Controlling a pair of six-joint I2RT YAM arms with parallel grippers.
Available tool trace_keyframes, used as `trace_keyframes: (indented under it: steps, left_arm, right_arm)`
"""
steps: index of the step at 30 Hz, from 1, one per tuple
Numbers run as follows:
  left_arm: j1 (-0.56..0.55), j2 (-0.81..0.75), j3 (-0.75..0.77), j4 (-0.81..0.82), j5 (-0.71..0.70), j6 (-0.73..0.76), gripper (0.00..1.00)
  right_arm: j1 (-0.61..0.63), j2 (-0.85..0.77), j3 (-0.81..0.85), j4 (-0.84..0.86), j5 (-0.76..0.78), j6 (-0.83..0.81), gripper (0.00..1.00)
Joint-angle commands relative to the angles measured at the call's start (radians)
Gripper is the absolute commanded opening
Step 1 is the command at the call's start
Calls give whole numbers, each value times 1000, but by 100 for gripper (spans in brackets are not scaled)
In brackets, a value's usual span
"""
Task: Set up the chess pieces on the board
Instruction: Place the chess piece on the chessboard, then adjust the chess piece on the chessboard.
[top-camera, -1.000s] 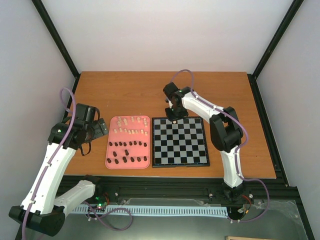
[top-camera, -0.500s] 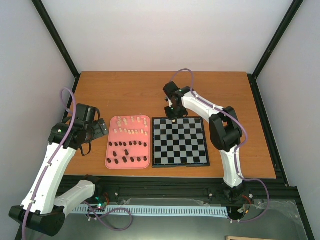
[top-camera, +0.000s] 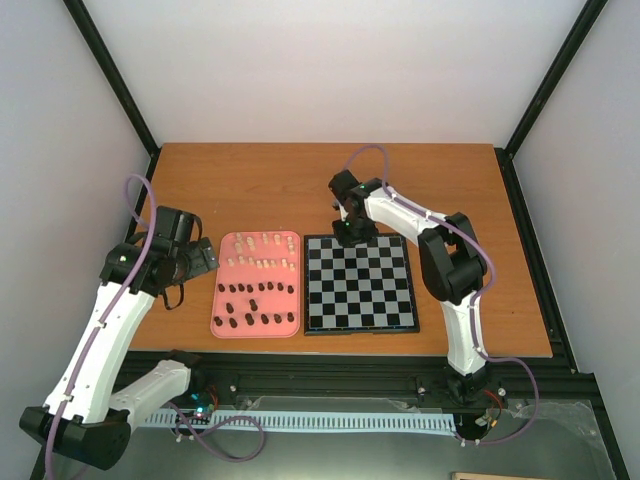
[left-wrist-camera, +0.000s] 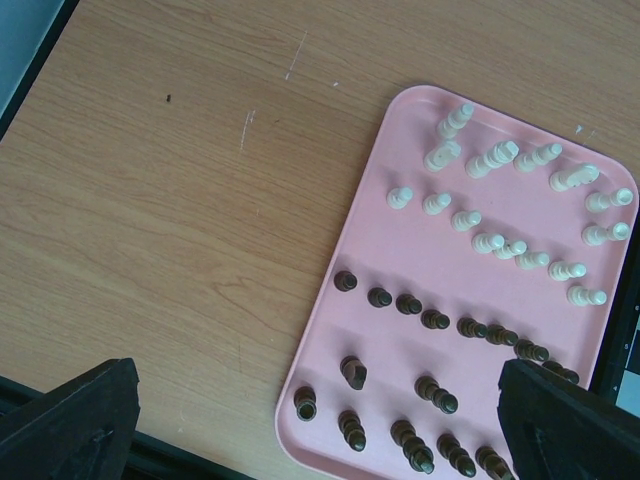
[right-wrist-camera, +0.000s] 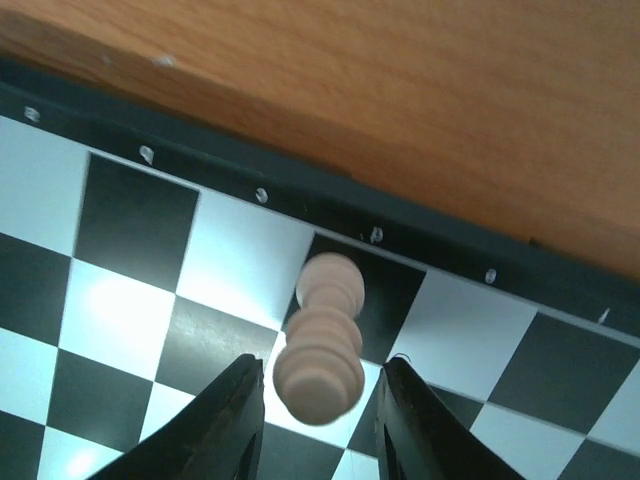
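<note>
**Cream piece standing on the board's far row, right claw loosened around it**

Over the far edge of the board (top-camera: 360, 285), left of its middle: the right claw (top-camera: 345, 232), pointing down. Hides the square beneath it from above.

From the right wrist: one cream piece (right-wrist-camera: 322, 340) upright on a dark square of the outermost row, just inside the black border. On either side of it the right claw (right-wrist-camera: 320, 420), fingers (right-wrist-camera: 240, 420) parted, with a thin sliver of board showing between each finger and the piece. Flanking it, not pinching it. No other piece visible on the squares there.

Left of the board and just beside it: the pink tray (top-camera: 225, 290), flat on the wooden surface (top-camera: 270, 190). In its far half, the remaining cream pieces (top-camera: 262, 250) in loose rows; in its near half, the dark pieces (top-camera: 255, 305), likewise in rows. All upright.

Just off the tray's left side: the left claw (top-camera: 200, 257), spread as wide as it goes and gripping nothing. From the left wrist, only its two black fingertips at the bottom corners, with the tray (left-wrist-camera: 400, 260) and bare wood between them.
</note>
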Motion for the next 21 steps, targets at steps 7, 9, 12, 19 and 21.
trace_keyframes:
  steps: [7, 9, 12, 19, 21]
  left_arm:
    - [6, -4, -3, 19, 5, 0, 100]
    - [8, -3, -2, 22, 8, 0, 100]
    - [7, -1, 0, 23, 7, 2, 100]
    - [8, 5, -1, 34, 16, 3, 100]
    - [8, 5, 1, 34, 18, 3, 100]
  right_arm:
    - [-8, -53, -1, -35, 4, 5, 43]
    - [-8, -73, 13, -41, -1, 5, 46]
    - [-7, -94, 57, -58, -7, 6, 52]
    - [-6, -70, 142, -88, -5, 5, 63]
    - [-6, -51, 143, -83, -2, 9, 63]
